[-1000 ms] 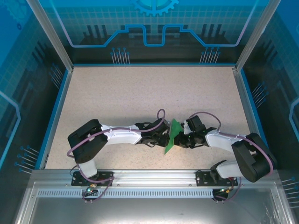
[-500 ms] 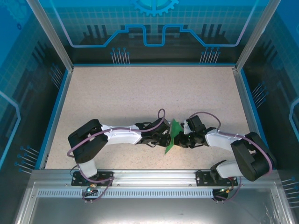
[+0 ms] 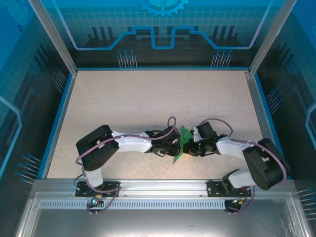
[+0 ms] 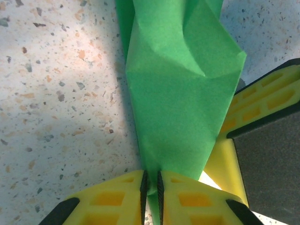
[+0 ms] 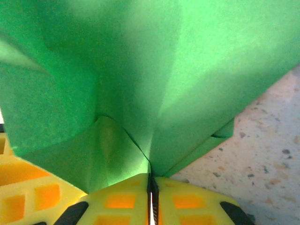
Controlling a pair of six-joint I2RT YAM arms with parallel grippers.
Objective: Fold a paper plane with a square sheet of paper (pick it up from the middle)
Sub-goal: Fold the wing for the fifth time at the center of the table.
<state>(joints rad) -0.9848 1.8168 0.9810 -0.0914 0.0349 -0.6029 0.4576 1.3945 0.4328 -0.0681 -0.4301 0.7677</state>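
Working from the left, you have the left gripper (image 4: 151,187) open by a narrow gap. Its yellow fingers (image 4: 117,194) pinch the bottom tip of the square sheet of paper (image 3: 181,143), which fans away from the jaws toward 12 o'clock in that wrist view, creased and buckled rather than flat. Seen from above, the sheet stands on edge as a narrow green strip. It sits toward 6 o'clock on the table (image 3: 148,98), a little right of centre, and slants from 12 o'clock down to 7 o'clock between the two wrists. On its right side, the right gripper (image 5: 151,187) comes in from 3 o'clock and is shut tight on the paper, clamping where several creases meet. Both arms therefore grip the same sheet from opposite sides, their tips just beside each other. Whether the lower edge touches the table cannot be told. In my judgement you are mid-fold: creases exist, but no slim dart or clean wings have formed. The next move likely calls for one gripper to anchor while the other carries its flap over and sets the crease. Coordinate the two, since opposing pulls could tear thin paper or drag it from a pinch.
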